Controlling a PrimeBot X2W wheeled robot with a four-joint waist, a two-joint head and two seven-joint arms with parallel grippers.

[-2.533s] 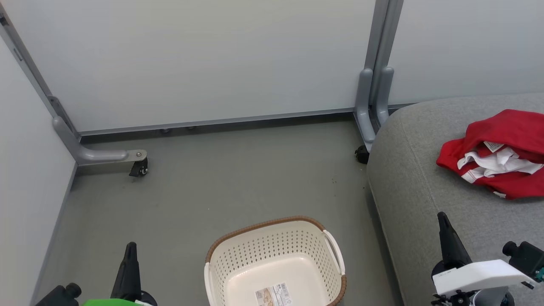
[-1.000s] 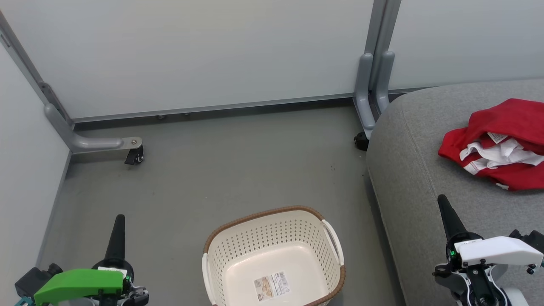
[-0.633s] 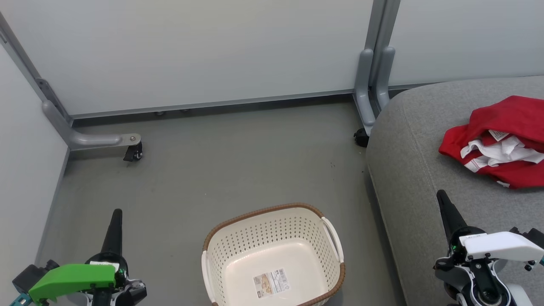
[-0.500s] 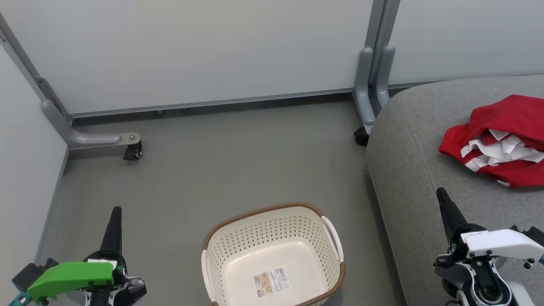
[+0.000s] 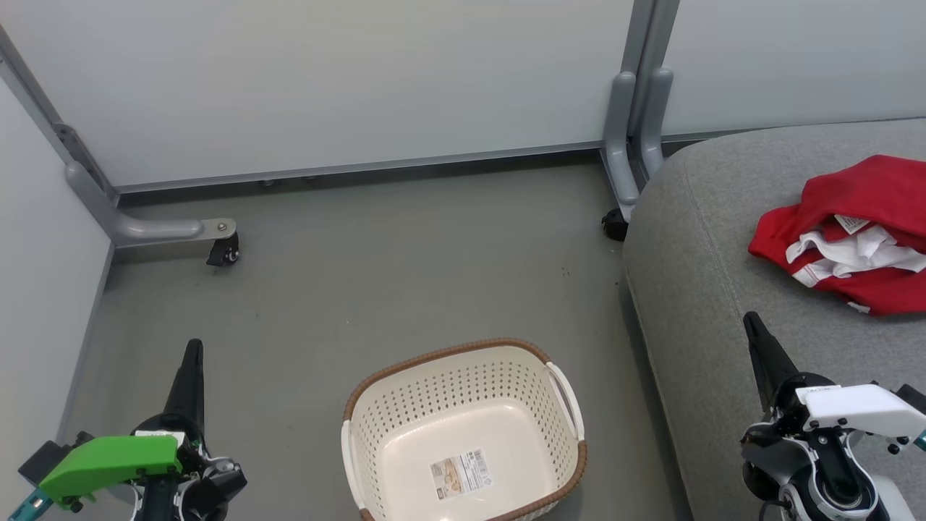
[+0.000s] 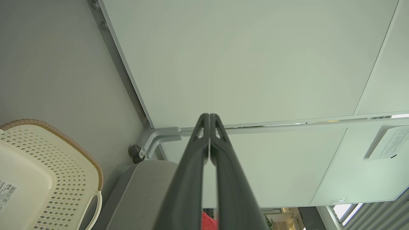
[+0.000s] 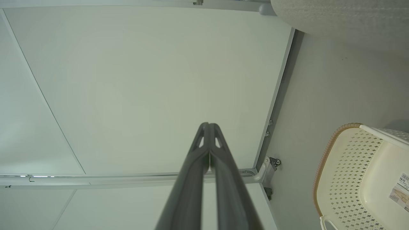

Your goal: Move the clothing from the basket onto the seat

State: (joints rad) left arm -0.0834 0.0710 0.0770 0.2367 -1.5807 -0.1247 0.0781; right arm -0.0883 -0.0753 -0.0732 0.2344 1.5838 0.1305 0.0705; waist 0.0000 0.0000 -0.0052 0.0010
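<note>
The red clothing (image 5: 850, 231) with white trim lies crumpled on the grey seat (image 5: 709, 289) at the right; a sliver of red clothing (image 6: 209, 222) shows between my left fingers in the left wrist view. The cream basket (image 5: 463, 430) with a brown rim stands on the floor at bottom centre, holding nothing but a sticker (image 5: 458, 472). My left gripper (image 5: 192, 347) is shut at the lower left, clear of the basket (image 6: 48, 172). My right gripper (image 5: 749, 318) is shut over the seat's front part, below the clothing. Both wrist views show the fingers (image 6: 209, 134) (image 7: 208, 140) pressed together, empty.
Pale partition panels (image 5: 347, 79) close off the back and left. Their grey feet with castors (image 5: 221, 252) (image 5: 615, 224) stand on the grey floor (image 5: 376, 289), one right beside the seat's corner. The basket (image 7: 361, 175) also appears at the right of the right wrist view.
The head view has tilted, so everything sits slightly higher in the picture. Both arms have moved only a little, grippers still shut. The clothing and basket have not moved.
</note>
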